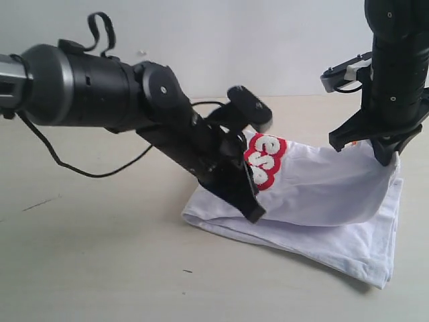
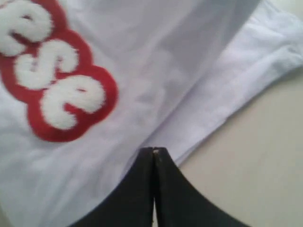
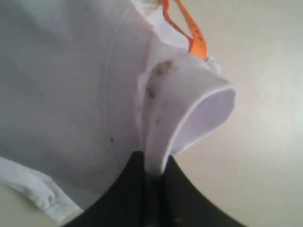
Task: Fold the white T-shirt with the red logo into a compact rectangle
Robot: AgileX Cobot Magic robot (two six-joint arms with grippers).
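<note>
The white T-shirt (image 1: 322, 184) is lying partly folded on the right half of the table (image 1: 100, 261), reaching toward the near right corner, with its lower layers resting flat and its top layer being lifted off them. The left gripper (image 1: 253, 209) is reaching in from the left edge and angling down at the shirt's left side; in the left wrist view its fingers (image 2: 137, 189) are closed on nothing above the fabric just beside the red logo (image 1: 265, 161), of which only "ese" is showing. The right gripper (image 1: 383, 155) is hanging above the shirt's far right corner, its fingers (image 3: 128, 189) clenching a bunched piece of white cloth near the orange neck tag (image 3: 189, 28) and holding it raised. A black cable (image 1: 67, 164) is hanging in the air from the left arm.
</note>
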